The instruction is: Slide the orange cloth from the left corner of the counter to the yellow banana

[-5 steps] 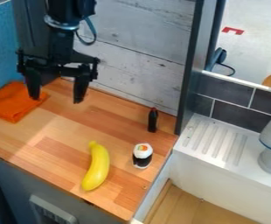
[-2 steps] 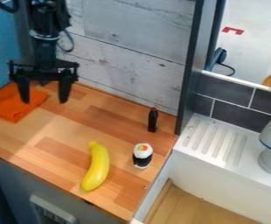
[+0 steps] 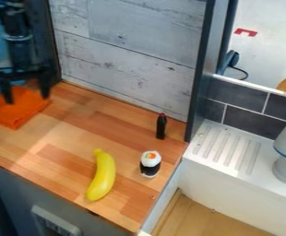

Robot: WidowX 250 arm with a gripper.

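Where spread claw hangs, orange cloth lies near.

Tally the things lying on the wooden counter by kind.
Banana: 1
Sushi roll: 1
Bottle: 1
Orange cloth: 1
Total: 4

pincer shifted left | now at upper left, over my orange cloth | was right of it
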